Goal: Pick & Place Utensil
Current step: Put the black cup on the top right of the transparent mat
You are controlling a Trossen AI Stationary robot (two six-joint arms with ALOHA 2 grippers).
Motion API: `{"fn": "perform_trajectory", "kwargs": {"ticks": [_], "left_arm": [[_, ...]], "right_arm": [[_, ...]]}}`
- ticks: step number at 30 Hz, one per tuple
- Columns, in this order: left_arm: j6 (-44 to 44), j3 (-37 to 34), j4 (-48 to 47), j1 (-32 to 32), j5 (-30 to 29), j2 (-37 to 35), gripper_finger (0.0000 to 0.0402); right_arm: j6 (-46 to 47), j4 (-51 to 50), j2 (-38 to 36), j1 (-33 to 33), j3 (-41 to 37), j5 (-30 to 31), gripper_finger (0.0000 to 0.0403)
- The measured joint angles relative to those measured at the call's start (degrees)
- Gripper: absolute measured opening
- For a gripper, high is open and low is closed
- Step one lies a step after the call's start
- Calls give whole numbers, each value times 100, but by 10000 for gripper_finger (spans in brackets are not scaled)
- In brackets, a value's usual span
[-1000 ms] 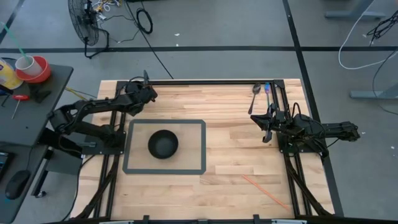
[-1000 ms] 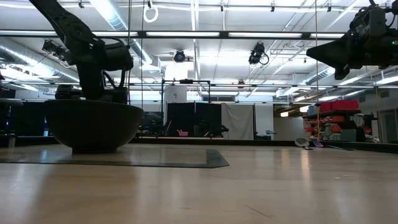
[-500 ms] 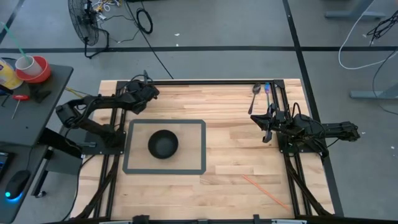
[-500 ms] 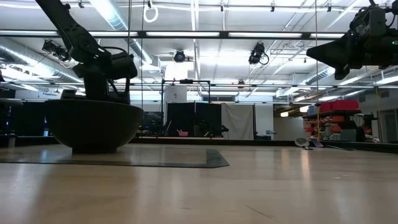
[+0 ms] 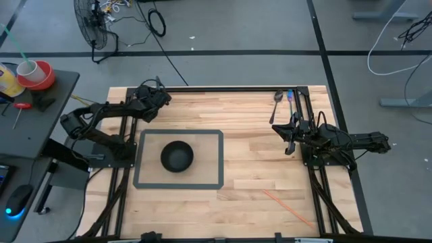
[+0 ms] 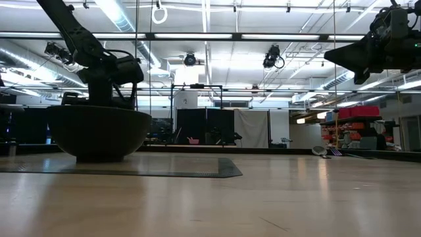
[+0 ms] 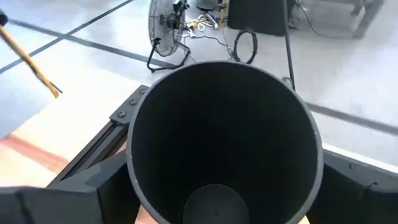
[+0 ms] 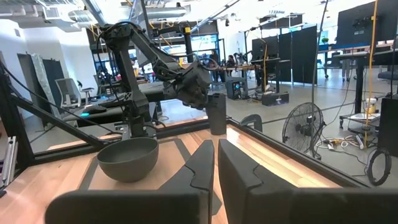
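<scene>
The left pincer [image 5: 156,96] hovers at the far left corner of the table [image 5: 250,169], clamped on a dark empty cup [image 7: 224,140] whose open mouth fills the left wrist view; in the right wrist view the cup [image 8: 217,113] stands upright just above the table edge. Nearer the front lies a grey-bordered mat [image 5: 217,162] carrying a dark bowl [image 5: 177,156]. The right pincer [image 5: 289,138] waits above the right side of the table, its fingers [image 8: 200,165] together with only a thin slit between them, holding nothing. The utensils, a spoon [image 5: 277,101] and a blue-handled piece [image 5: 289,101], lie side by side at the far right corner, just beyond the right pincer and well apart from the cup. A thin orange stick [image 5: 287,206] lies near the front right. Likely hazards: the cup, held close to the table's rim, may tip or drop off the edge if released off level; the flat utensils, lying close together, may slide or be caught as a pair when the right pincer reaches for one.
</scene>
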Motion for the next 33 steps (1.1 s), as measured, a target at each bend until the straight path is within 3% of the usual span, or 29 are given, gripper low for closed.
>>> {"fn": "perform_trajectory", "kwargs": {"ticks": [6, 11, 20, 26, 30, 33], "left_arm": [[974, 178, 32, -284, 366, -251, 343], [1224, 275, 28, -652, 742, -851, 342], [2847, 299, 276, -2085, 1721, -1717, 342], [3895, 304, 1614, -2757, 3108, -1517, 342], [4616, 299, 2317, -3089, 3582, -1100, 342], [4667, 299, 2699, -3230, 3832, -740, 342]], "right_arm": [[0, 0, -1, -1, 0, 2, 27], [0, 0, -1, 0, -1, 0, 27], [0, 0, -1, -1, 0, 0, 27], [0, 0, -1, -1, 0, 0, 27], [0, 0, 0, 0, -1, 1, 27], [0, 0, 0, -1, 0, 0, 27]]}}
